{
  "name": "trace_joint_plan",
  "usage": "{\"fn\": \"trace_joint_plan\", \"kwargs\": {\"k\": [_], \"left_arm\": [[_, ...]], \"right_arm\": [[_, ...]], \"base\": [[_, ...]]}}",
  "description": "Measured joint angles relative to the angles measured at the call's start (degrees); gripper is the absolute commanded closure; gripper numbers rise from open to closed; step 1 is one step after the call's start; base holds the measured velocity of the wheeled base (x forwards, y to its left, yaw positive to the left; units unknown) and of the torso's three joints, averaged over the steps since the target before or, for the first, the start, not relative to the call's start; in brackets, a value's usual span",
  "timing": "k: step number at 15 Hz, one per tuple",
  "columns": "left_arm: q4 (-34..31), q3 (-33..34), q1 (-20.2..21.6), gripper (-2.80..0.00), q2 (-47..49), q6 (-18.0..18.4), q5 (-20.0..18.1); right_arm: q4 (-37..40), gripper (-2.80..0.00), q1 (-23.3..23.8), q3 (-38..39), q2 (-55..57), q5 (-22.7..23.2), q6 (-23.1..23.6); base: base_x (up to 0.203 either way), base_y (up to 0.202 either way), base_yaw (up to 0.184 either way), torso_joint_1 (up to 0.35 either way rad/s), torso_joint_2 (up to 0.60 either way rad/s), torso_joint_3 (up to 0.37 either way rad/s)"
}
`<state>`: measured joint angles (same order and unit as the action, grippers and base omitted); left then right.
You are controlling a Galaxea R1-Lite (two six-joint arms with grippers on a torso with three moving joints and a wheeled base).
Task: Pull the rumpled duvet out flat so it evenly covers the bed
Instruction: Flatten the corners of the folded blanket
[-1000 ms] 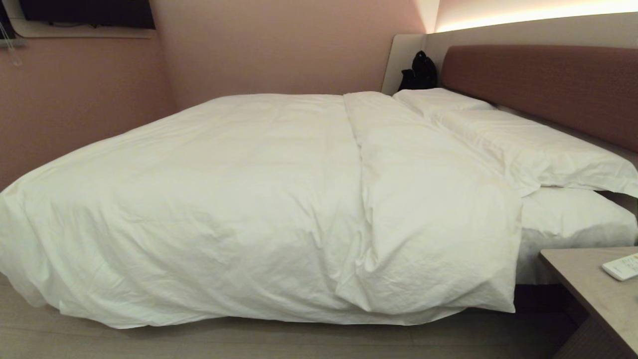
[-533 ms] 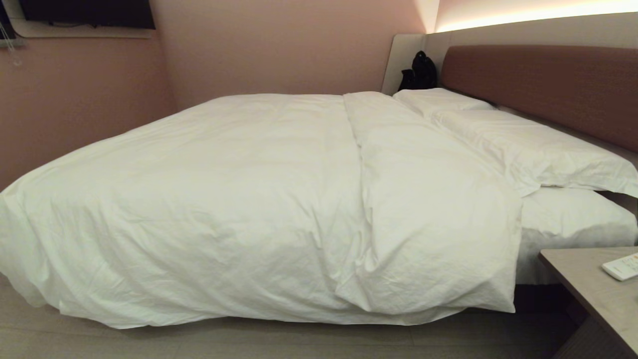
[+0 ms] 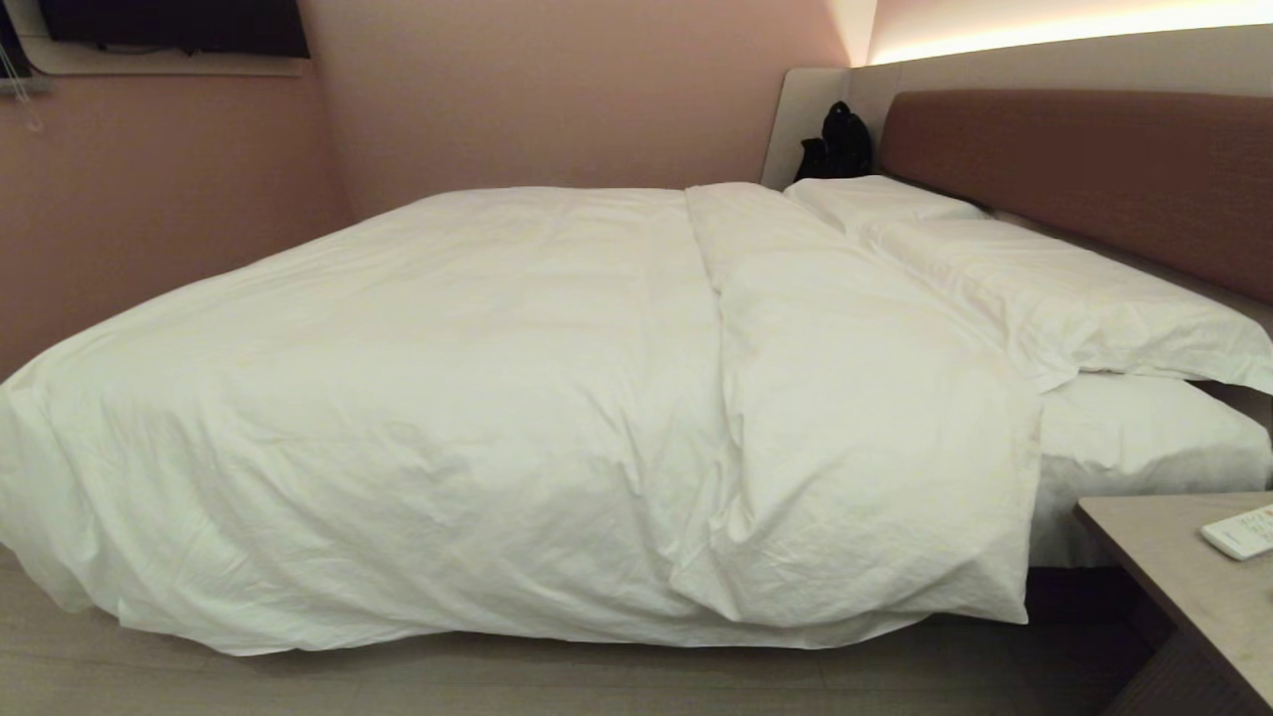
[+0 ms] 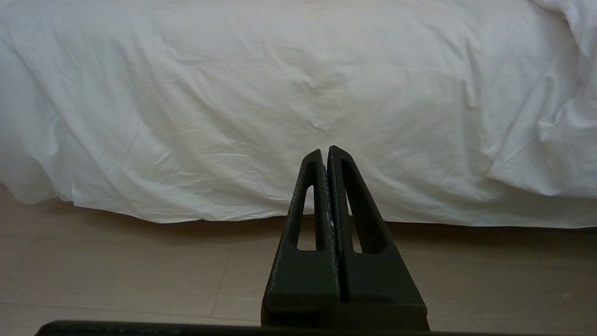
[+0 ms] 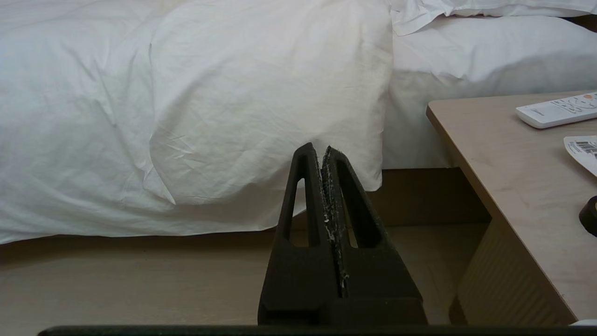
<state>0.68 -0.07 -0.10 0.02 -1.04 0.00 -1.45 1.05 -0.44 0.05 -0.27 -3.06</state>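
Observation:
The white duvet (image 3: pixel 448 398) lies spread over the bed (image 3: pixel 1144 438), its near side hanging almost to the floor. A folded-back band (image 3: pixel 855 418) runs across it just short of the pillows. Neither arm shows in the head view. My left gripper (image 4: pixel 325 150) is shut and empty, held low over the floor, apart from the duvet's hanging side (image 4: pixel 280 116). My right gripper (image 5: pixel 320 148) is also shut and empty, facing the folded band's corner (image 5: pixel 261 107) without touching it.
Two white pillows (image 3: pixel 1054 288) lie against the reddish-brown headboard (image 3: pixel 1094 169). A bedside table (image 3: pixel 1183 587) with a white remote (image 3: pixel 1238 532) stands close at the right. A black bag (image 3: pixel 840 144) sits at the far corner. Pale wood floor (image 3: pixel 497 681) runs along the bed.

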Motion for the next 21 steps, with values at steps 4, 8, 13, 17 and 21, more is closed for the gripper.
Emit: {"fn": "trace_joint_plan", "kwargs": {"k": [4, 8, 13, 17, 21], "left_arm": [[0.0, 0.0, 0.0, 0.0, 0.0, 0.0, 0.0], [0.0, 0.0, 0.0, 0.0, 0.0, 0.0, 0.0], [0.0, 0.0, 0.0, 0.0, 0.0, 0.0, 0.0], [0.0, 0.0, 0.0, 0.0, 0.0, 0.0, 0.0], [0.0, 0.0, 0.0, 0.0, 0.0, 0.0, 0.0]], "right_arm": [[0.0, 0.0, 0.0, 0.0, 0.0, 0.0, 0.0], [0.0, 0.0, 0.0, 0.0, 0.0, 0.0, 0.0], [-0.1, 0.0, 0.0, 0.0, 0.0, 0.1, 0.8], [0.1, 0.0, 0.0, -0.4, 0.0, 0.8, 2.8], [1.9, 0.0, 0.0, -6.6, 0.2, 3.2, 4.0]], "base": [[0.0, 0.0, 0.0, 0.0, 0.0, 0.0], [0.0, 0.0, 0.0, 0.0, 0.0, 0.0], [0.0, 0.0, 0.0, 0.0, 0.0, 0.0], [0.0, 0.0, 0.0, 0.0, 0.0, 0.0], [0.0, 0.0, 0.0, 0.0, 0.0, 0.0]]}}
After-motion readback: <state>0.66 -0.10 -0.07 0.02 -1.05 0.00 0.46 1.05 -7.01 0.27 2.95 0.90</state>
